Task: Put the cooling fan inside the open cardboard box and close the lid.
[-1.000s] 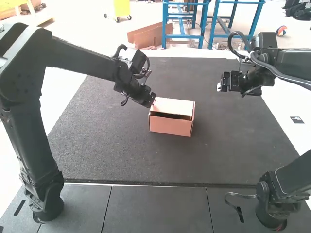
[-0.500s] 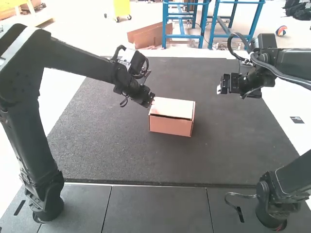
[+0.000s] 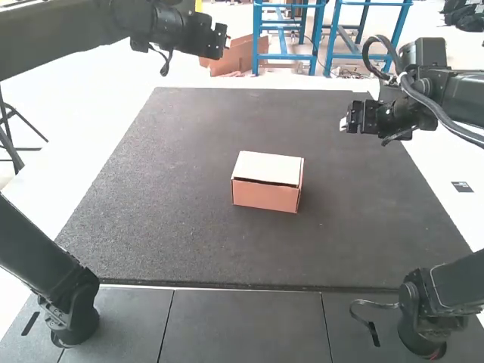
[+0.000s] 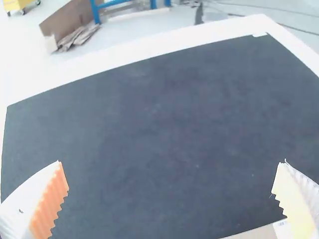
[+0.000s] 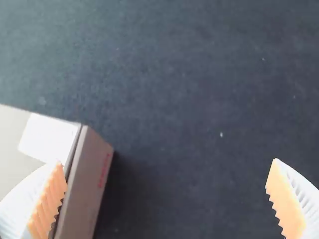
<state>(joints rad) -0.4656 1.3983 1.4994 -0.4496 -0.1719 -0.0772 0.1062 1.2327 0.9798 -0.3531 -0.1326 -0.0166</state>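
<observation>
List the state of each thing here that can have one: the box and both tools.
box: lid shut, upright on the mat, nothing touching it.
left tool: open, empty, up in the air, well apart from the box.
right tool: open, empty, in the air over the mat, apart from the box.

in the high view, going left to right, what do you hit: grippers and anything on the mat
left gripper, raised over the mat's far edge → cardboard box, lid shut, mid-mat → right gripper, hanging above the mat's right side
</observation>
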